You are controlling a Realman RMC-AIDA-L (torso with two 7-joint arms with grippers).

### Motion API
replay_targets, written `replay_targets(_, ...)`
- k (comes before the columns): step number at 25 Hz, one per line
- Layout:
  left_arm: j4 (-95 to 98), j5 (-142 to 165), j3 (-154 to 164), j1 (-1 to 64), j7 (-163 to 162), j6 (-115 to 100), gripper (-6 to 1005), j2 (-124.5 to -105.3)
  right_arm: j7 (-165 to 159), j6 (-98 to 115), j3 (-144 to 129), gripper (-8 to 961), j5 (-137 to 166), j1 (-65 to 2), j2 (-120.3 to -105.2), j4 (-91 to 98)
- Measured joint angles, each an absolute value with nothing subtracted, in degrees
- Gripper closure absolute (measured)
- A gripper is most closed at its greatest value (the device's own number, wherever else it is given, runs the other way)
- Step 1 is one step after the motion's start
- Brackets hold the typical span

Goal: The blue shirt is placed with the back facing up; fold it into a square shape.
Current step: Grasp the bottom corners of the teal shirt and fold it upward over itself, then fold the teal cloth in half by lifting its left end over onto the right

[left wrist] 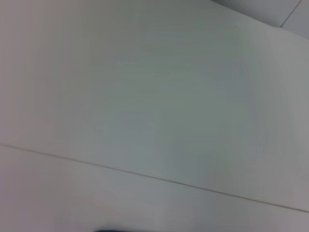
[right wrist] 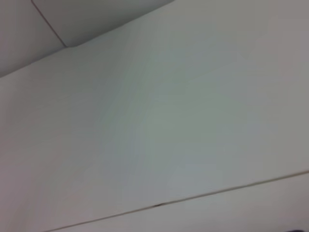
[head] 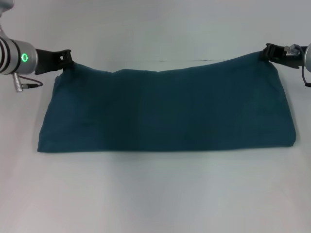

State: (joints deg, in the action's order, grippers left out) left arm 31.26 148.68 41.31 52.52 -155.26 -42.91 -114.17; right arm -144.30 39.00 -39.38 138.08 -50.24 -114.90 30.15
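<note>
Left claw pinched on far left corner of blue shirt; right claw pinched on far right corner. Both corners raised slightly, far edge sagging between them. Shirt spread as wide folded band across middle of white desk, plain teal side up, near folded edge flat and straight, no lettering visible. Both arms reach in from sides at far edge. Wrist views show only pale desk surface with thin seam line
</note>
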Motion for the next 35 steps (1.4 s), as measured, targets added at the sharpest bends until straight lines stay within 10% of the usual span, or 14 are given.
replay_targets(16, 31.2, 148.3, 41.2, 52.2, -155.2, -40.4, 943, -114.53, -144.3, 37.1, -41.6, 765, 138.3, -51.8, -113.98, 27.3)
replay_targets(26, 31.4, 148.1, 39.1, 51.5, -156.0, -38.5, 852, -114.78, -144.7, 37.5, -42.2, 747, 138.1, -52.0, -110.51, 26.0)
replay_targets(35, 44.7, 137.8, 36.3, 41.9, -153.3, -56.5, 524, -116.39, -140.9, 63.3, -36.8, 355, 125.1, -41.9, -108.45, 33.6)
